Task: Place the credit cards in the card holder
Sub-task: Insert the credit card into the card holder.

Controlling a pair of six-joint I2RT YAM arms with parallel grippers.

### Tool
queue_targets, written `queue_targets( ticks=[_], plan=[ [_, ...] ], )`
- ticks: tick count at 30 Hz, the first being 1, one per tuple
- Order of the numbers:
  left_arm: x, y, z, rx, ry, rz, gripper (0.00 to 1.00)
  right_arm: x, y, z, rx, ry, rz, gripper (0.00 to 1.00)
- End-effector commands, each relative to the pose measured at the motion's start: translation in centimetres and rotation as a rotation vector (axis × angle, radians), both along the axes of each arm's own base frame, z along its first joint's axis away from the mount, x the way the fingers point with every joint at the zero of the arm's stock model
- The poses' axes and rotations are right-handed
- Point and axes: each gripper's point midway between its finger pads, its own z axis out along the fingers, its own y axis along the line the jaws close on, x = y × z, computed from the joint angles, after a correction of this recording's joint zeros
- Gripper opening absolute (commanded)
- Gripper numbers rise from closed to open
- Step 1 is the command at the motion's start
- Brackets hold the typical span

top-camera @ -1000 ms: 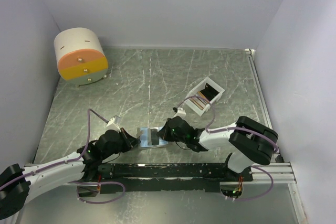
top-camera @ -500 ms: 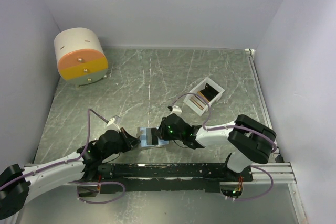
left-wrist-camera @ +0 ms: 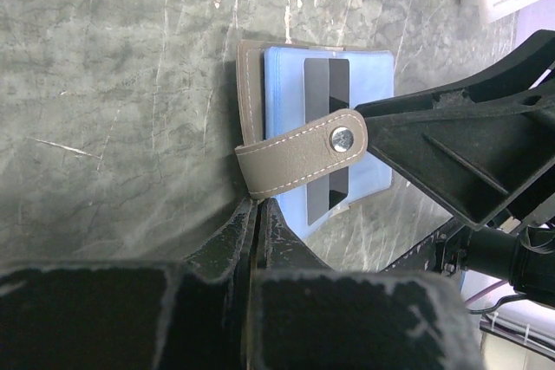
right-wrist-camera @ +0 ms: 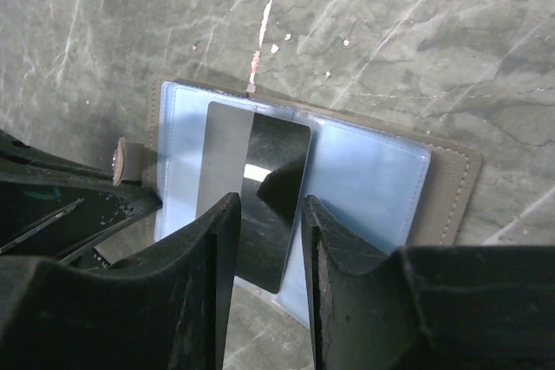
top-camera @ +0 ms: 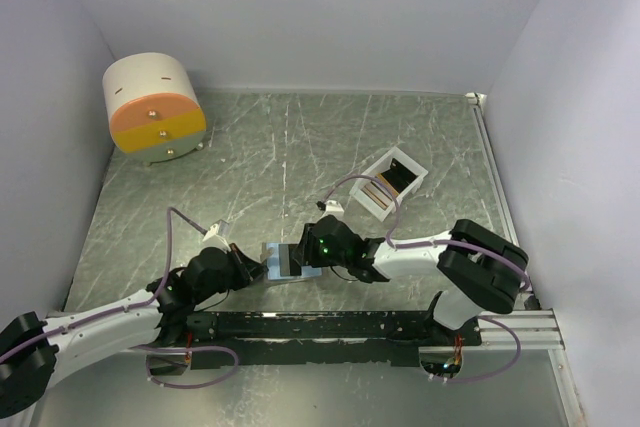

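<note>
1. Nearest the arm bases, the left gripper [left-wrist-camera: 257, 207] lay low over the grey marbled table [top-camera: 250, 147], its fingers pressed together on the folded end of the snap tab [left-wrist-camera: 295, 158].
2. Just past those fingertips, the card holder [left-wrist-camera: 286, 75] lay open and flat on the table near its front edge. Its light blue inside faced up with a taupe border around it, and the tab curled back over the blue lining.
3. A dark credit card [right-wrist-camera: 256, 171] sat partway in the holder's clear pocket. It lay wholly within the wallet's edges, and the tab crossed over the card.
4. The right gripper [right-wrist-camera: 270, 204] reached in from the opposite side and hung over the card with its fingers apart, one over the card's middle and one just past a long edge. Whether either finger touched the card could not be told.
5. Farther back and to the right, well apart from the holder, a white slotted tray [top-camera: 411, 163] held more cards [top-camera: 380, 190], reddish-brown and dark.
6. In the far left corner, a cream-and-orange drum [top-camera: 150, 107] stood beside the wall.
</note>
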Motion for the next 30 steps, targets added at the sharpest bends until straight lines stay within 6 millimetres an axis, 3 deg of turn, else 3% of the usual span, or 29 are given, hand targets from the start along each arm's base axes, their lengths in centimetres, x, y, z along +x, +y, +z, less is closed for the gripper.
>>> queue_targets(
  ticks=[1,14,30],
  plan=[
    [-0.3,0.1,-0.6,0.010,-0.005,-0.015,0.07,-0.7,0.5,-0.1,0.038,0.013,0.031,0.34],
    [-0.3,0.0,-0.6,0.009,-0.006,-0.020,0.07,-1.4,3.1,0.8,0.158,0.029,0.105,0.32],
    [-0.3,0.1,-0.6,0.007,-0.007,-0.019,0.07,-1.3,3.4,1.7,0.145,-0.029,0.162,0.29]
  ],
)
